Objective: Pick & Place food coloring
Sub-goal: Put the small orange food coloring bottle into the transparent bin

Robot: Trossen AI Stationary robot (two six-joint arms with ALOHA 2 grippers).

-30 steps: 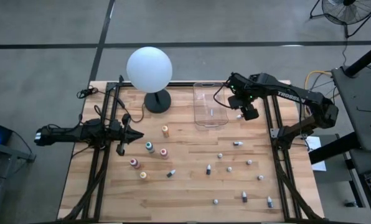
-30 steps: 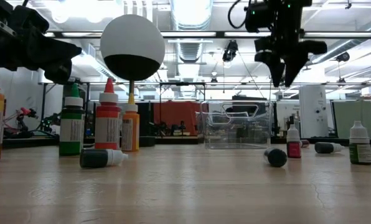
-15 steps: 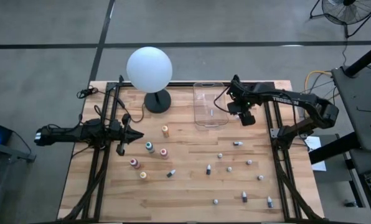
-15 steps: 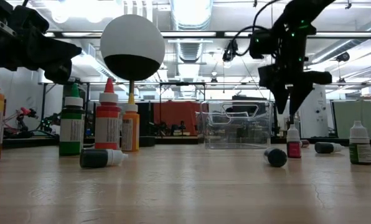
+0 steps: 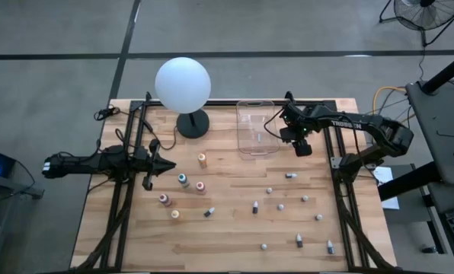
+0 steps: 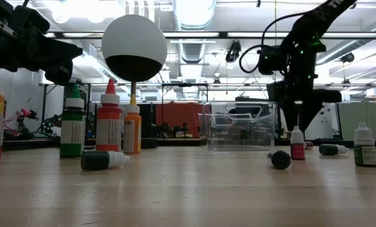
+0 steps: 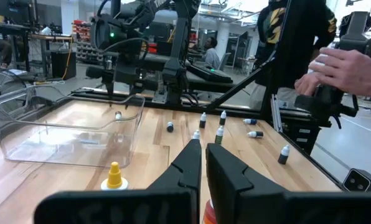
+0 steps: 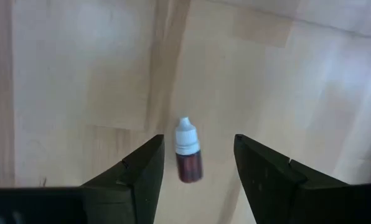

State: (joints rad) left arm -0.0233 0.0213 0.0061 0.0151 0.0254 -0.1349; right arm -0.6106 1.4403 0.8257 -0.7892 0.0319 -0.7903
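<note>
Two claws in sight: right claw spread wide above small red bottle lying on desk; left claw pinched closed, empty.

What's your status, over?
Right gripper open, above a small dark bottle lying by the clear bin. Left gripper shut, parked at the table's left edge. Nothing between the fingers and that bottle.

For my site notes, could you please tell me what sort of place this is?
Probably a robotics lab or workshop: a wooden table framed by arm rigs, exposed ceiling ducts overhead, and equipment benches in the open hall behind.
</note>
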